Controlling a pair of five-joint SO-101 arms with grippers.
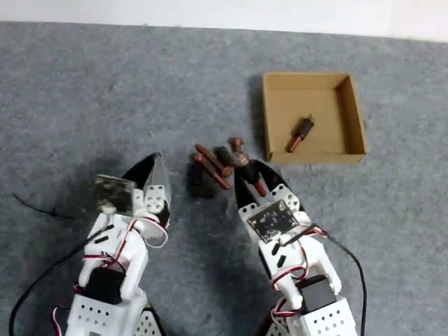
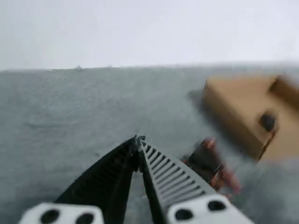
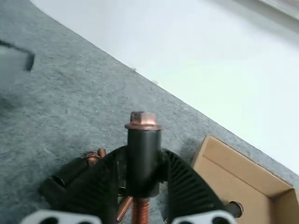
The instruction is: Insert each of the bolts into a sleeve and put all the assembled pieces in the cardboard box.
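The right hand point(image 3: 142, 161) is gripping a black sleeve point(image 3: 144, 151) with a copper bolt point(image 3: 143, 120) already running through it, head sticking out one end and thread out the other. Judging by that, the step in hand is carrying this assembled piece to the cardboard box point(image 1: 315, 158). The box is sitting on the bench point(image 1: 105, 91) near that hand, off to its right and farther from the arms. To do it well, the hand should be lifting enough to clear the near wall of the box. It should be keeping its squeeze on the sleeve so the bolt is not sliding out, and letting go only over the bare floor of the box, beside the finished piece point(image 1: 299, 134) lying inside.

The leftover pile is lying just beside the right hand: loose bolts point(image 1: 212, 162) crossing one another and a loose sleeve point(image 1: 201, 180) touching them. A sideways sweep could be scattering these, so going up first is looking safer. The left hand point(image 2: 138, 140) is closed on nothing, hanging left of the pile, apart from it and out of the path to the box. A thin black cable point(image 1: 42, 208) is lying on the bench far to the left.
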